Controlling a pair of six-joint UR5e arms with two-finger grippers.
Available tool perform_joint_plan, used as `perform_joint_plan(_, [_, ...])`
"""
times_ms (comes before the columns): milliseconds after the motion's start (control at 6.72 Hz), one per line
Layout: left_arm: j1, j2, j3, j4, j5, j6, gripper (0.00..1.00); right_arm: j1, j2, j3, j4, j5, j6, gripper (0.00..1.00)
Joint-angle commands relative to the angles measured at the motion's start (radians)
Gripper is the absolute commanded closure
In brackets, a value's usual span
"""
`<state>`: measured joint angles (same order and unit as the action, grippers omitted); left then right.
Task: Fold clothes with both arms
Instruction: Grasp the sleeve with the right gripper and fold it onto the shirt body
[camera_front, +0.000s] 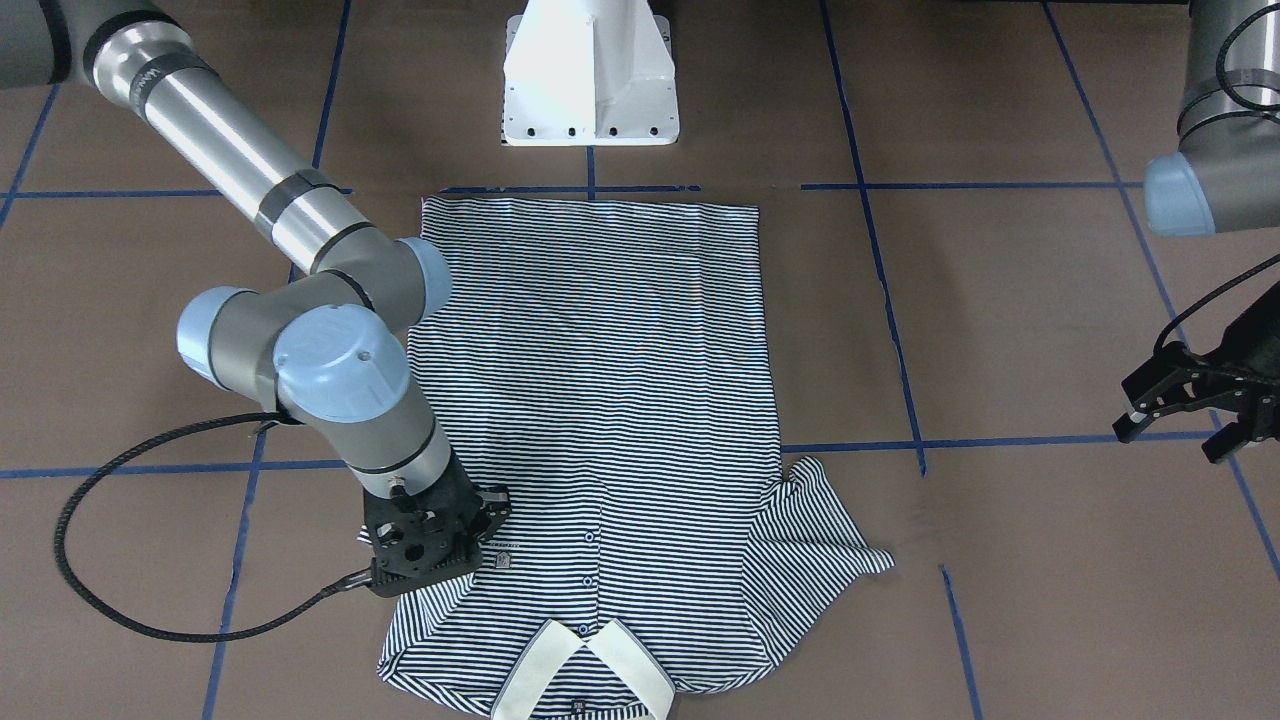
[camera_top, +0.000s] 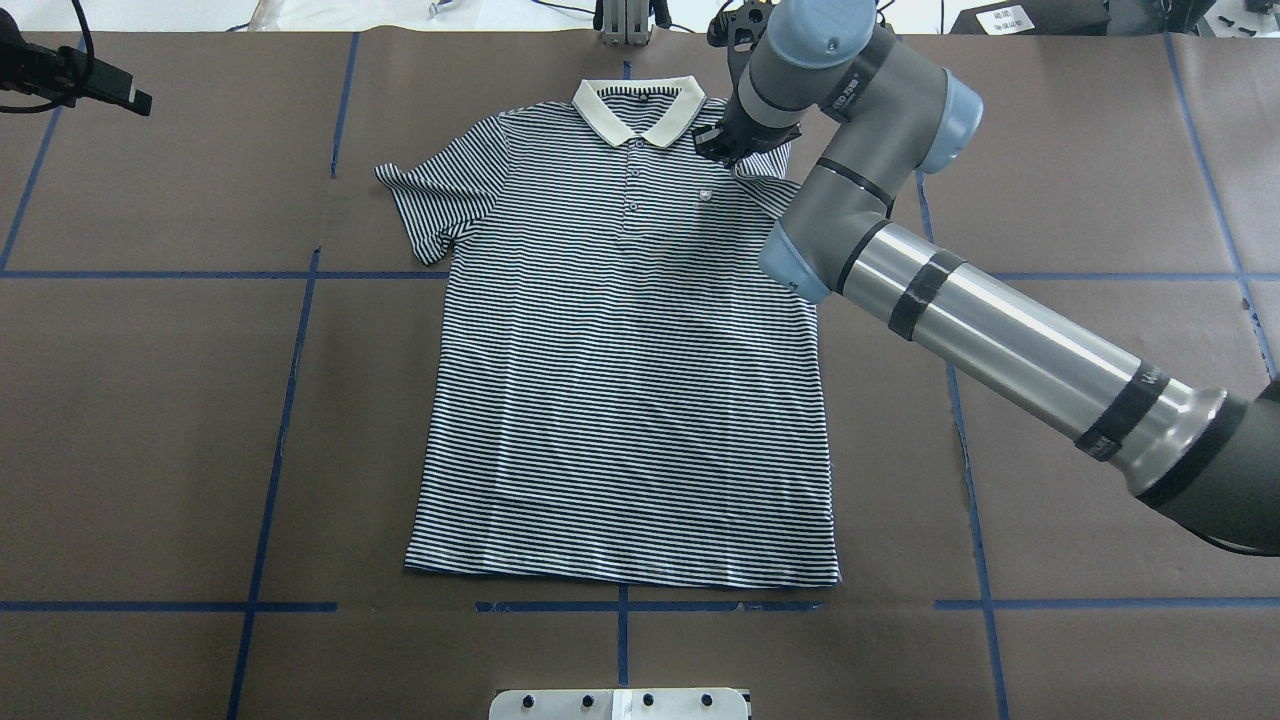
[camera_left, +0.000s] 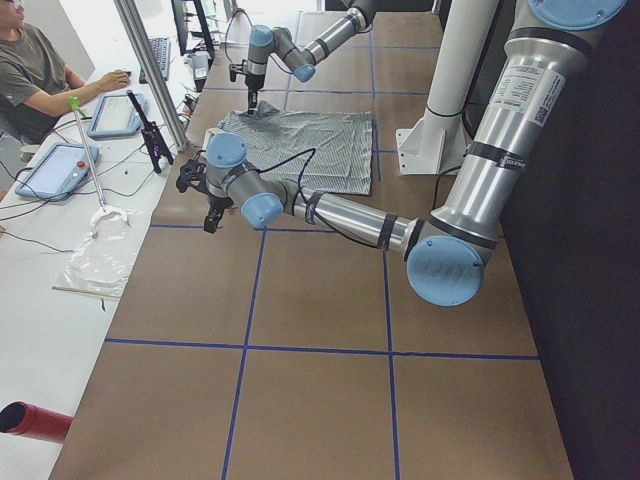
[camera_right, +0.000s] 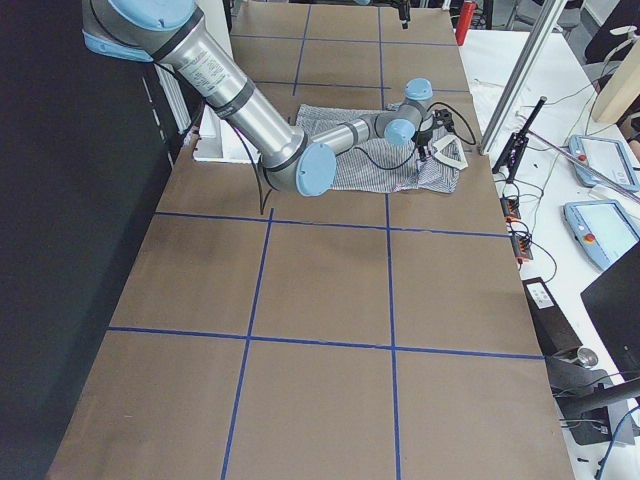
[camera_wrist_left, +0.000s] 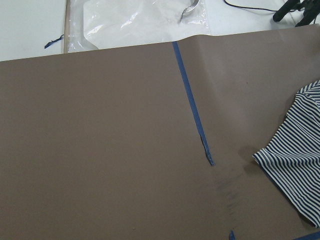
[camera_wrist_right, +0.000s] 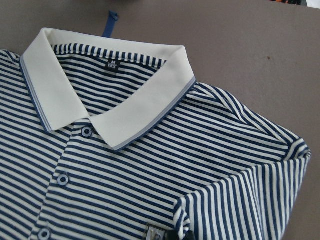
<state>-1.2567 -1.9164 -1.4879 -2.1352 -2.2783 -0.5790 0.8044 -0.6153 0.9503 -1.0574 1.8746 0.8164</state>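
Note:
The striped polo shirt (camera_front: 600, 400) (camera_top: 620, 400) lies flat on the brown table, front up, its cream collar (camera_top: 640, 110) at the far edge from the robot. One sleeve is folded in over the chest beside the small patch (camera_wrist_right: 155, 232). My right gripper (camera_front: 440, 545) (camera_top: 722, 148) points down there, shut on that sleeve's hem, with only a dark fingertip (camera_wrist_right: 181, 236) showing in its wrist view. The other sleeve (camera_front: 810, 540) (camera_wrist_left: 295, 175) lies spread out flat. My left gripper (camera_front: 1175, 435) hovers open well off to that side, holding nothing.
The white pedestal base (camera_front: 590, 80) stands at the robot's edge just behind the shirt's hem. Blue tape lines (camera_top: 290, 400) cross the brown table cover. A clear plastic bag (camera_wrist_left: 145, 20) lies beyond the table edge, and a person (camera_left: 30, 70) sits at the side desk.

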Motion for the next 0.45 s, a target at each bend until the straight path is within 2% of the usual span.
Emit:
perform_joint_plan(0, [0.005, -0.004, 0.003, 0.000, 0.000, -0.002, 0.00, -0.042, 0.074, -0.114, 0.000, -0.144, 0.004, 1.00])
perform_joint_plan(149, [0.005, -0.006, 0.001, 0.000, 0.000, -0.002, 0.00, -0.050, 0.080, -0.114, 0.004, -0.149, 0.004, 0.01])
perform_joint_plan(297, [0.006, -0.009, 0.001, 0.001, 0.000, -0.002, 0.00, -0.053, 0.081, -0.114, 0.004, -0.149, 0.004, 0.00])
